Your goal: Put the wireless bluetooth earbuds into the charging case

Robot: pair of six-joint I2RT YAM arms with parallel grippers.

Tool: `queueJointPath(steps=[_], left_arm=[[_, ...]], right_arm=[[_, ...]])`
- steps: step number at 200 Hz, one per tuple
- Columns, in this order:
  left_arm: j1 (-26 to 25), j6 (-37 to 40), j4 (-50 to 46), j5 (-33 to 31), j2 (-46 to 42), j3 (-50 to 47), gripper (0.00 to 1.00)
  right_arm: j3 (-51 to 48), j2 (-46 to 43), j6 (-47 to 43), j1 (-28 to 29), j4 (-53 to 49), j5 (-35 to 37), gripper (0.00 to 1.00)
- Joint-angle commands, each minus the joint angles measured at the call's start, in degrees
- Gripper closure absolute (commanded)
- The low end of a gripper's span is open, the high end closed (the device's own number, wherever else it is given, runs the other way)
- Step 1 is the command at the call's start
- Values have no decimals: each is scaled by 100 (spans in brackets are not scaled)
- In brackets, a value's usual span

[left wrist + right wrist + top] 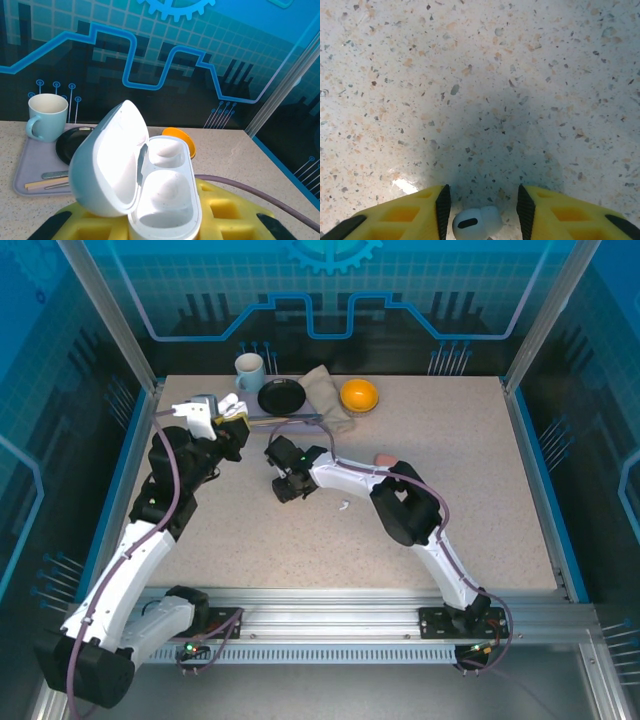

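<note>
My left gripper [161, 222] is shut on a white charging case [167, 197] and holds it above the table's back left [228, 406]. The lid stands open to the left and both wells are empty. My right gripper [480, 210] hangs low over the table with its jaws apart on either side of a white earbud [476, 223]. That earbud lies on the speckled surface nearer the left pad [443, 205], with a gap to the right pad. From above, the right gripper [287, 484] sits mid-table. Another white earbud [342, 505] lies just to its right.
At the back, a grey tray [27, 172] carries a pale blue mug [249, 370], a black plate [281, 396] and utensils. Beside them lie a beige cloth [325, 392] and an orange bowl [359, 395]. A small pink thing [385, 458] sits by the right arm.
</note>
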Motion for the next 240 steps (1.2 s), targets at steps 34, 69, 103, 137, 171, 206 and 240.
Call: queueJointPath(steps=[34, 69, 103, 137, 171, 206, 240], left_arm=[[30, -2, 94, 115, 21, 146, 100], [23, -15, 101, 131, 55, 173, 100], [23, -15, 104, 122, 65, 199, 100], [25, -36, 135, 117, 65, 184, 100], [23, -46, 145, 124, 56, 173, 100], [24, -63, 145, 134, 30, 147, 100], [16, -45, 126, 121, -23, 112, 100]], right_arm=[[-307, -181, -246, 31, -62, -357, 58], [-293, -136, -340, 83, -163, -146, 58], [-218, -81, -410, 141, -298, 87, 58], [-186, -62, -411, 179, -356, 255, 59], [-168, -42, -369, 215, -397, 364, 60], [-103, -14, -290, 249, -451, 400, 64], [-49, -19, -197, 253, -490, 426, 69]])
